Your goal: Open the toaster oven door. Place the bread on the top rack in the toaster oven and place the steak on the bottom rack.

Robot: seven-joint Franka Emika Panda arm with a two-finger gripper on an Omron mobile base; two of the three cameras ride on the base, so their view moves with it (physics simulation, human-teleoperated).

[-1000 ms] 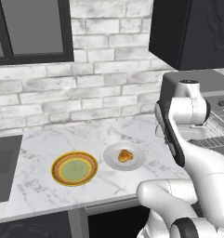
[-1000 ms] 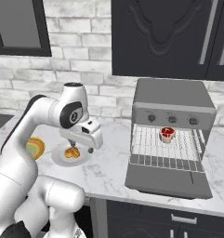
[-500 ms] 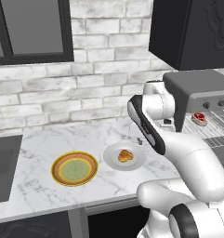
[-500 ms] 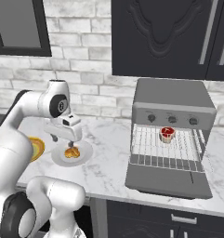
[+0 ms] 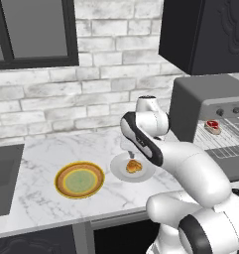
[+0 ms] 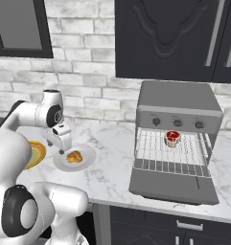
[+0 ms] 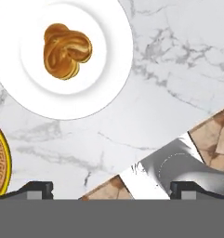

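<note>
no writing legible on toaster oven (image 6: 177, 119).

Glossy white plate (image 7: 108, 69), veined marble counter (image 7: 178, 69)

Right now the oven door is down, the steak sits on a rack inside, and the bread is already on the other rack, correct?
Not quite. The bread lies on the white plate on the counter, as the right base view shows. The toaster oven door is down and the steak sits on a rack inside.
</note>
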